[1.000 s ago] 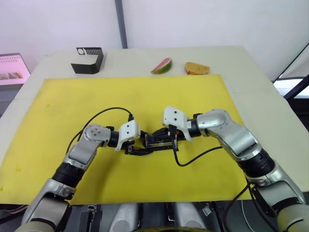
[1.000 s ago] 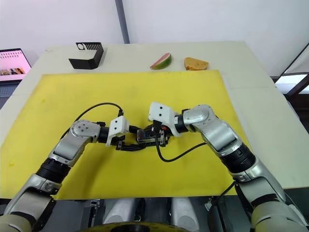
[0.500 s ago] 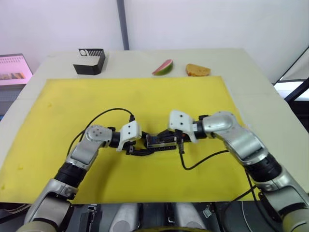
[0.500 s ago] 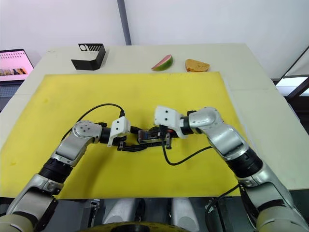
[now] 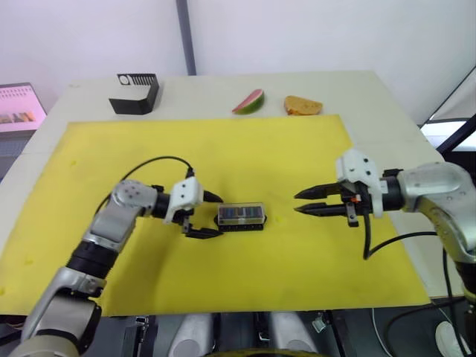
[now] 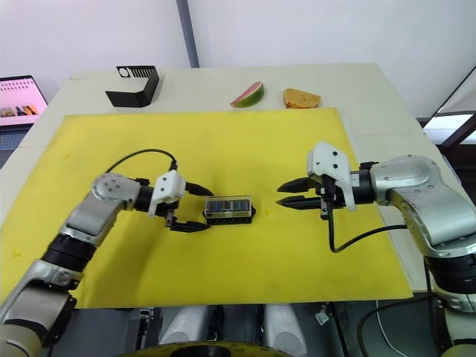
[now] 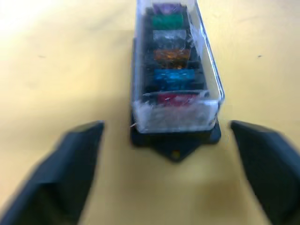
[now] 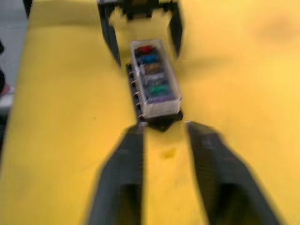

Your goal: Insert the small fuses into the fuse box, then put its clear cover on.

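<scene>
The black fuse box (image 5: 241,216) lies in the middle of the yellow mat (image 5: 223,149). The clear cover (image 7: 176,110) sits over it. Under the cover a row of small fuses (image 7: 171,61) shows in purple, green, clear, brown, blue and red. My left gripper (image 5: 214,216) is open just left of the box, one finger on each side of its pointed end and touching nothing. My right gripper (image 5: 297,203) is open too, a short way to the box's right and pointing at it. The right wrist view shows the box (image 8: 154,79) lying beyond my fingers (image 8: 122,178).
A black bracket with white stripes (image 5: 136,93) stands at the table's back left. A watermelon slice (image 5: 249,101) and a brown bread-like piece (image 5: 303,105) lie behind the mat. A screen (image 5: 18,104) is off the table's left edge.
Both grippers have drawn back from the fuse box. The right one moved well to the right, the left one slightly left. The box now lies alone with its cover on.
</scene>
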Robot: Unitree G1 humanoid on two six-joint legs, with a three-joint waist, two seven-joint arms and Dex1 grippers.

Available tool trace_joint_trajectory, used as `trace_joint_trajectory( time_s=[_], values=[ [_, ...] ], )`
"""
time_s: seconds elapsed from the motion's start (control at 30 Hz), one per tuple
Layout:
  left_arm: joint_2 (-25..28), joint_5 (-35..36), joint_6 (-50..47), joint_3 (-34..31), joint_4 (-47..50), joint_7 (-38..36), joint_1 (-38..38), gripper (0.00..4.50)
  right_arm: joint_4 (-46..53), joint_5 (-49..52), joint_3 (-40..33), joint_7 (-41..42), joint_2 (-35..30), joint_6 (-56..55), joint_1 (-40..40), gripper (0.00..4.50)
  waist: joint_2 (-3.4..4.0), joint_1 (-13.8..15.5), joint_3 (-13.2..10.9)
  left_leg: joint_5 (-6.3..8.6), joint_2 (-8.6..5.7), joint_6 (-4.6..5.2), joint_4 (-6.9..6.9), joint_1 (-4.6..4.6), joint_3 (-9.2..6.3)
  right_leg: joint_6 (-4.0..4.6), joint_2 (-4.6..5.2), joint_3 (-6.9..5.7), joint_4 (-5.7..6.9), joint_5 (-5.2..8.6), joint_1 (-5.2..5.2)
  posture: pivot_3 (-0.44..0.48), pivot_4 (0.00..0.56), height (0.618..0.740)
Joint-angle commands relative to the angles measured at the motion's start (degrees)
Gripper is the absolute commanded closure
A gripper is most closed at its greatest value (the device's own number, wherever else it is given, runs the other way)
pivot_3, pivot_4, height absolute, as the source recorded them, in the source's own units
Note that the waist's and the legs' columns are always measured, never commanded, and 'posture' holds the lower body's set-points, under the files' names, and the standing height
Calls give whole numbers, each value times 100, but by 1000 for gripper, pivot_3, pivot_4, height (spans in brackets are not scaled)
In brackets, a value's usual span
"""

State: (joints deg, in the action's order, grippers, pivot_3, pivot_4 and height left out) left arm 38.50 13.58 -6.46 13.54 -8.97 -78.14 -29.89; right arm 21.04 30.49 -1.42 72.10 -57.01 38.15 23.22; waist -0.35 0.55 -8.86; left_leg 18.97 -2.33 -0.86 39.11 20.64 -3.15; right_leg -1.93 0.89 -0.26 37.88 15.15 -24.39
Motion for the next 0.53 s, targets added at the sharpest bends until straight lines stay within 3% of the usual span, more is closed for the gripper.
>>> trace_joint_trajectory(
  time_s=[0.03,0.1,0.2,0.3,0.43,0.53],
  values=[
    [550,354,-349,-483,351,-342,-32,0,110,366,-581,332,-412,62,-41,1120,-1,4,-17,0,0,0,-1,0,0,0,0,0,-1,0,0,0,150,740],
    [1185,721,-917,-883,698,-620,104,0,88,576,-893,488,-671,190,-117,139,-8,0,-40,0,1,0,-1,4,-1,0,0,0,-2,1,-3,0,150,740],
    [2431,1459,-1895,-1756,1293,-1238,700,0,-83,688,-1362,672,-1056,256,-297,56,-13,-46,-52,0,5,0,1,41,-1,0,-1,0,-2,0,-36,0,150,740],
    [3231,1868,-2518,-2770,1615,-1410,1384,0,-302,712,-1793,859,-1345,246,-545,56,-2,-26,-60,0,4,0,3,66,0,-1,0,-1,-7,0,-57,0,150,740],
    [3541,1984,-2894,-3864,1641,-1348,2062,0,-453,694,-2109,958,-1485,153,-778,56,12,33,-67,1,4,1,5,60,0,0,3,-3,-11,1,-47,0,150,740],
    [3496,2002,-2920,-4219,1772,-1241,2344,0,-516,744,-2144,830,-1407,158,-711,56,16,18,-70,1,4,1,5,59,1,0,4,-4,-11,1,-45,0,150,740]
  ],
)
